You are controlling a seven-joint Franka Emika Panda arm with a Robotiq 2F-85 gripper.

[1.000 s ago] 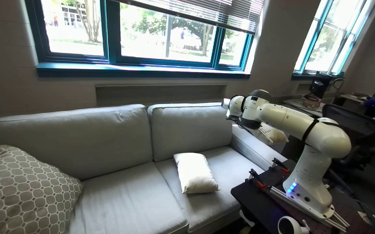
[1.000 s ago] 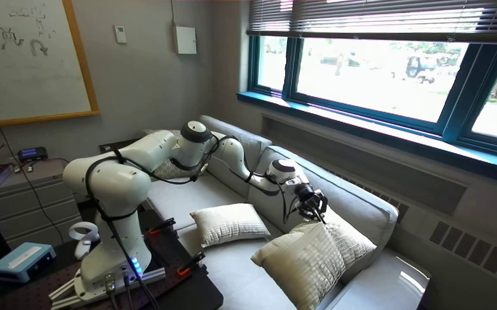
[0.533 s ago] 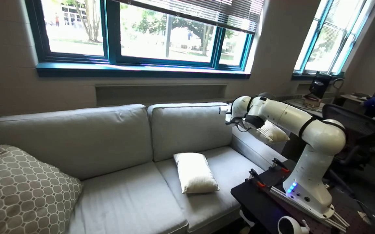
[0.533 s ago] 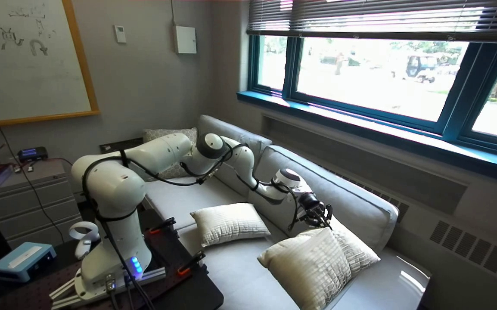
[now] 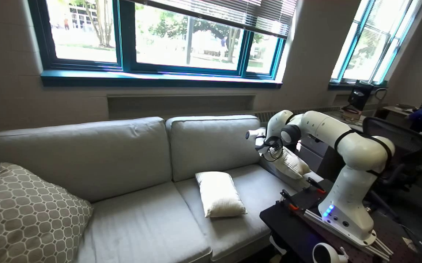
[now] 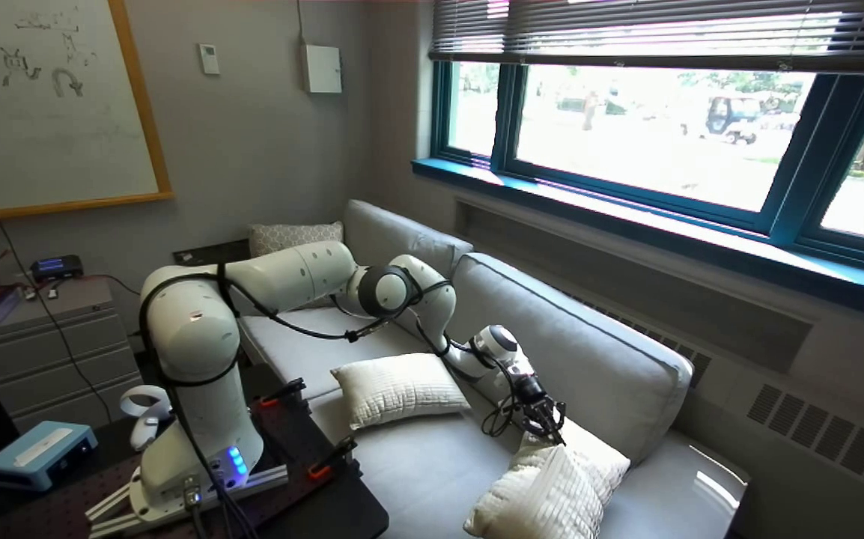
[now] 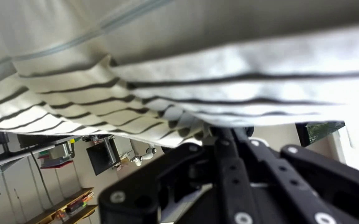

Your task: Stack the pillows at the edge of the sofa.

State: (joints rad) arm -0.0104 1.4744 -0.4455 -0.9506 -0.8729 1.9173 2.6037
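My gripper (image 6: pixel 554 436) is shut on a cream pillow (image 6: pixel 544 490), pinching it near its upper part so that it creases and hangs below. In the wrist view, the pillow (image 7: pixel 104 107) spreads pleated across the top, and the fingertips of my gripper (image 7: pixel 231 132) are partly hidden by it. In an exterior view the held pillow (image 5: pixel 290 164) hangs by the sofa's arm; whether it touches the sofa I cannot tell. A second cream pillow (image 5: pixel 220 195) lies flat on the seat of the light grey sofa (image 5: pixel 141 223), apart from the held one.
A larger patterned cushion (image 5: pixel 31 215) leans at the sofa's far end. The robot's base stands on a black table (image 6: pixel 327 494) with orange-tipped clamps (image 6: pixel 331 458), close to the seat front. Back cushions (image 6: pixel 574 337) rise behind the arm. An office chair (image 5: pixel 397 142) stands beyond.
My gripper has come down with the pillow in its grasp, and the pillow now hangs lower beside the sofa's arm. The pillow on the seat has stayed where it was.
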